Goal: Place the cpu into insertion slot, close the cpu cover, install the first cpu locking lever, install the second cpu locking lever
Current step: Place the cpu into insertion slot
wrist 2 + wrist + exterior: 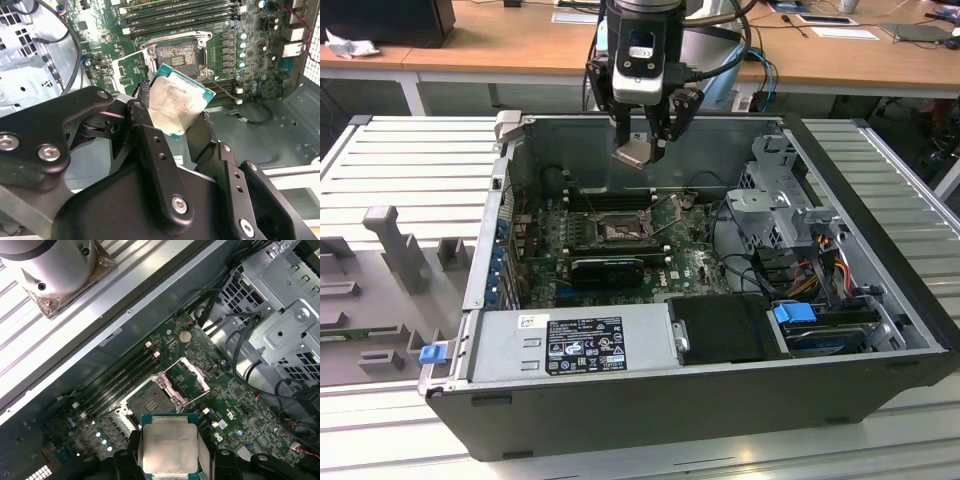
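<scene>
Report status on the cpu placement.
Gripper shut on cpu, held over the open case. Insertion slot bare, cpu cover open. Nothing blocking the slot.

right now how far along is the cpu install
Done: the cpu is picked up, and the cpu cover stands swung open, baring the insertion slot. In hand: the claw grips the cpu above the open case, not yet in the slot. Left: seating the chip, closing the cover and fastening both locking levers.
</scene>
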`<action>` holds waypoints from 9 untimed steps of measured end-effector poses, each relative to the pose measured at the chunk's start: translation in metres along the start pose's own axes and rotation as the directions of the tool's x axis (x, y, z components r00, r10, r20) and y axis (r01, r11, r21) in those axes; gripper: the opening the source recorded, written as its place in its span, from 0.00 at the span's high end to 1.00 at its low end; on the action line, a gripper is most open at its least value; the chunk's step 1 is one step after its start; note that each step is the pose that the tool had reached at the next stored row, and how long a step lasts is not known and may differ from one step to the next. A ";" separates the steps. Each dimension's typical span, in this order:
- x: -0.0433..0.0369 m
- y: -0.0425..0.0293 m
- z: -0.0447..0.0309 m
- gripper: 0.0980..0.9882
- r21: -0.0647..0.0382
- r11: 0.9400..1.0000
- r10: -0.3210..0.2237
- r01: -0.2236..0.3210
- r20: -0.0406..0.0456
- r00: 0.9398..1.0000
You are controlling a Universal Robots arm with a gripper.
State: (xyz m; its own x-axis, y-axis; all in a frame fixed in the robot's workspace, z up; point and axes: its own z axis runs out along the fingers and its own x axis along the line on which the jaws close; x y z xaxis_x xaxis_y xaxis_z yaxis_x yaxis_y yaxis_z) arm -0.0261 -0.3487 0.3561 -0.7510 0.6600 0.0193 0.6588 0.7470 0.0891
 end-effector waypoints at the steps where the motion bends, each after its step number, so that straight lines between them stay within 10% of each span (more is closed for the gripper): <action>1: 0.0000 0.0000 0.0000 0.51 0.000 1.000 0.014 -0.014 0.001 1.000; 9: 0.0000 0.0000 0.0006 0.51 -0.002 0.997 0.073 -0.073 0.006 0.997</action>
State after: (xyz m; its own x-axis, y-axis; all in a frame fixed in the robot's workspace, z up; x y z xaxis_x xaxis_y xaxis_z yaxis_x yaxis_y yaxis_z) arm -0.0261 -0.3486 0.3555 -0.7008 0.7131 0.0193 0.7116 0.6969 0.0891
